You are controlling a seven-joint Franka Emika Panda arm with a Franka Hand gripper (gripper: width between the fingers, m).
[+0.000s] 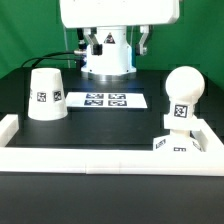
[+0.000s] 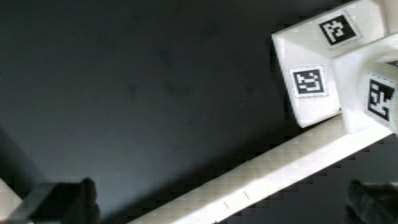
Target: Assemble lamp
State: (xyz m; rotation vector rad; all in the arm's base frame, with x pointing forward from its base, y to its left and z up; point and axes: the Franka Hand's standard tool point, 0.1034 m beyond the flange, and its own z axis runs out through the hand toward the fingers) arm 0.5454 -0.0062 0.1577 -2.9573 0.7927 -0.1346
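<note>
The lamp's shade is sitting apart from the other parts on the black tabletop (image 1: 100, 135). In the exterior view, the shade (image 1: 46, 93) is standing at the left middle of the frame, a truncated cone with its narrow end up, showing a tag on its side. Just beside it toward the centre, the marker board (image 1: 106, 100) is lying flat. At the right of the frame, the round-topped bulb (image 1: 182, 95) is standing upright on the flared, many-sided base (image 1: 178, 141), a tag facing the camera on each. A white wall (image 1: 100, 160) is running along the lower part of the frame, and the base is resting close against it.

The arm is hanging at the top centre of the exterior view with the claw (image 1: 119, 42) above the tabletop, well away from every part. In the wrist view, its two dark fingertips (image 2: 61, 200) are showing at the lower corners of the frame, spread wide with nothing between them: the claw is released. The base (image 2: 329, 75) is showing at the upper right there.
</note>
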